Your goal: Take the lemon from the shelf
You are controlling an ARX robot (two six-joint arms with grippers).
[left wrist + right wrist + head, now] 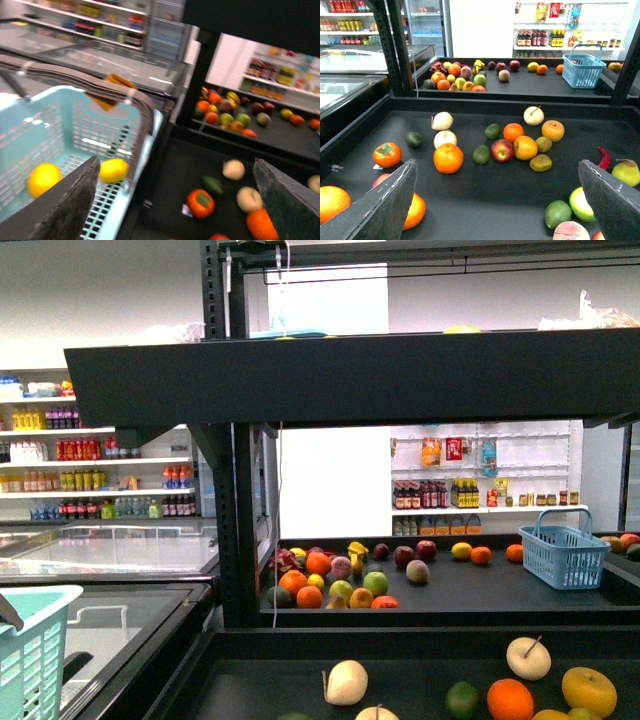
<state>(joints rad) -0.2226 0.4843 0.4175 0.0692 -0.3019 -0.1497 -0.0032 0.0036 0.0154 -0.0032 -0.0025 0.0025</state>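
In the pale green basket beside the shelf, two yellow lemons are seen, one near the basket's shelf-side wall and the other further in. They lie loose on the mesh floor, apart from each other. They are judged to have been put there because the basket is the collecting place for picked fruit.

On the shelf's near tray, mixed fruit is spread out flat, so each piece can be reached from above. Among it, a yellow-orange round fruit is seen touching a red apple, with an orange just behind. Whether that fruit is a lemon cannot be told. A small yellow fruit on the far tray is another possible lemon, near a blue basket.

The left hand is held with its fingers spread wide and nothing between them. It is placed over the edge where basket and tray meet, and the nearer lemon in the basket is just beside its basket-side finger.

The right hand is likewise opened wide and empty. It is raised over the near tray, facing the fruit. The yellow-orange fruit lies ahead of it, slightly toward one finger and well clear of both, so a forward and downward reach is judged necessary before any closing.
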